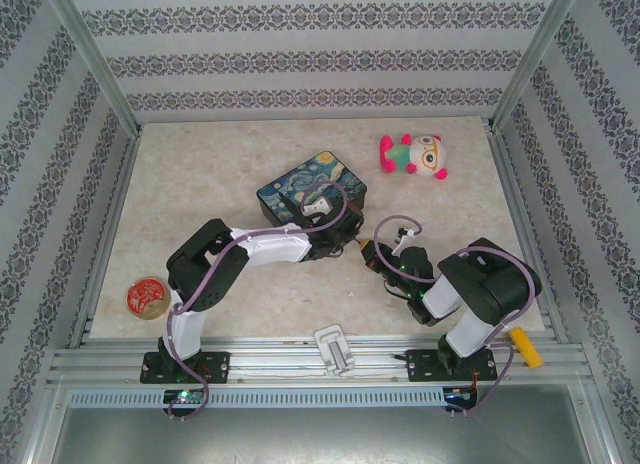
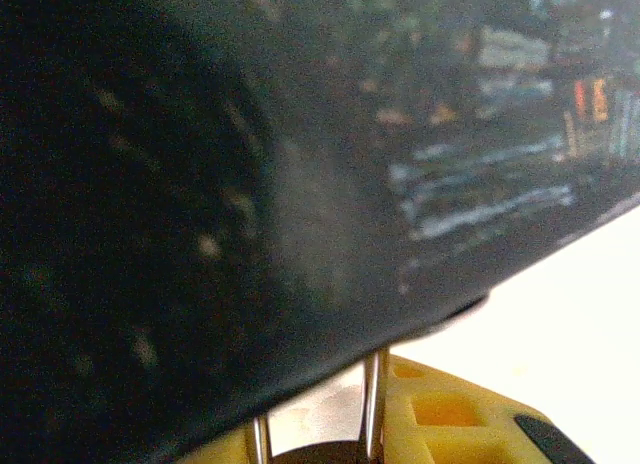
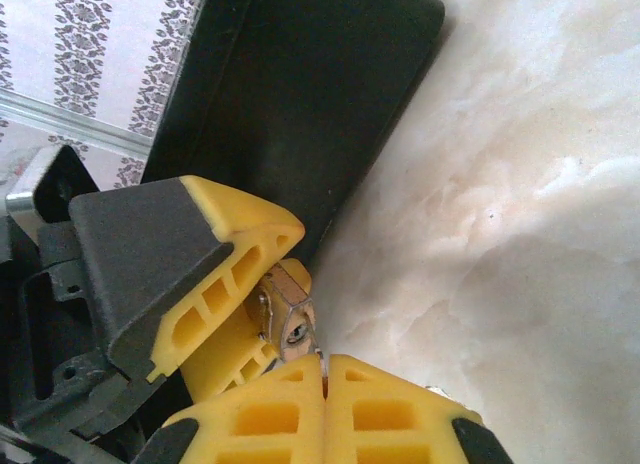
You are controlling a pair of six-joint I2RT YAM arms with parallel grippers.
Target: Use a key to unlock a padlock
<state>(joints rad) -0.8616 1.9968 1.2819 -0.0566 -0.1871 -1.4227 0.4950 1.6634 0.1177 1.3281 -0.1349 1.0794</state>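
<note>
Between left jaws, padlock [image 3: 289, 318]

The padlock [image 3: 290, 309] was brass-coloured metal with a rather dull face; its shackle [image 2: 372, 404] was thin, polished silvery metal. The key [image 3: 319, 352], hardly visible, seemed pale metal too. The right gripper [image 3: 322, 409] was matt yellow plastic. The tin [image 1: 300, 179] looked glossy, painted. The bench [image 3: 520, 234] was smooth, marble-patterned, with soft sheen.
</note>
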